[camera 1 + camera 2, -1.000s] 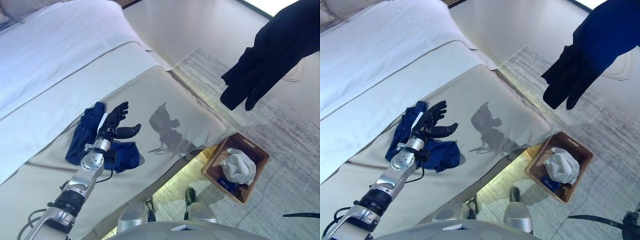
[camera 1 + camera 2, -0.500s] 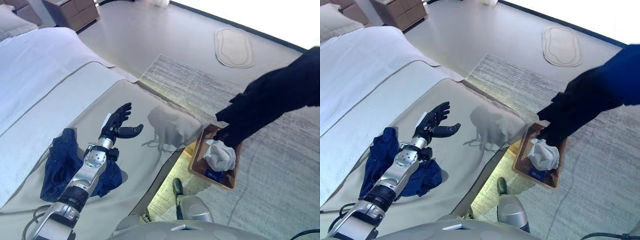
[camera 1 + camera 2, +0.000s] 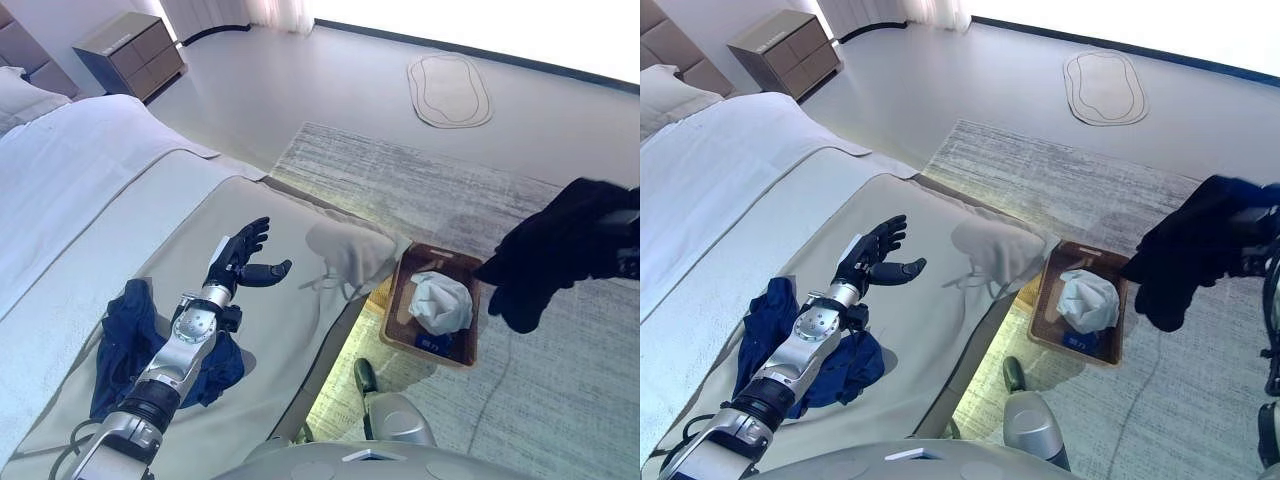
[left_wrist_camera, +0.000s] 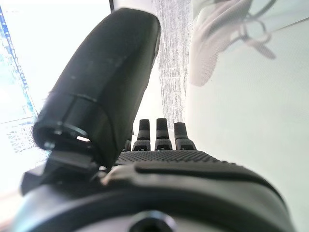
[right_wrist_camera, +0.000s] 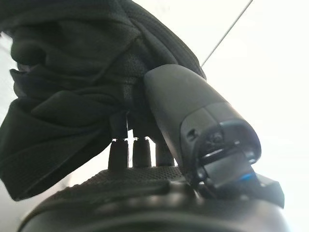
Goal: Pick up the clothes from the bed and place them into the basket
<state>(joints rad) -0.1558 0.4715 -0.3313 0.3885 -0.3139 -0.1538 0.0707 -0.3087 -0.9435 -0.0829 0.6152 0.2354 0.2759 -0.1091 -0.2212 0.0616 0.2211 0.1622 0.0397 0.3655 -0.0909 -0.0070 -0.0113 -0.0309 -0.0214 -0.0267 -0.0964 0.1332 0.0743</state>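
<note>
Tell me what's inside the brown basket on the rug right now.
The brown rectangular basket holds a crumpled white cloth above something blue; anything beneath is hidden.

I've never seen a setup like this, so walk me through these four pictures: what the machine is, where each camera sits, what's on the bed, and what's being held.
This is a humanoid robot tidying clothes. The two wide pictures come from cameras in its head, looking down. The two close-ups come from cameras on its wrists. The left hand hovers open and empty over the bed, where blue clothes lie. The right hand grips a dark garment, hanging beside the basket on the floor, which already holds a white cloth.
</note>
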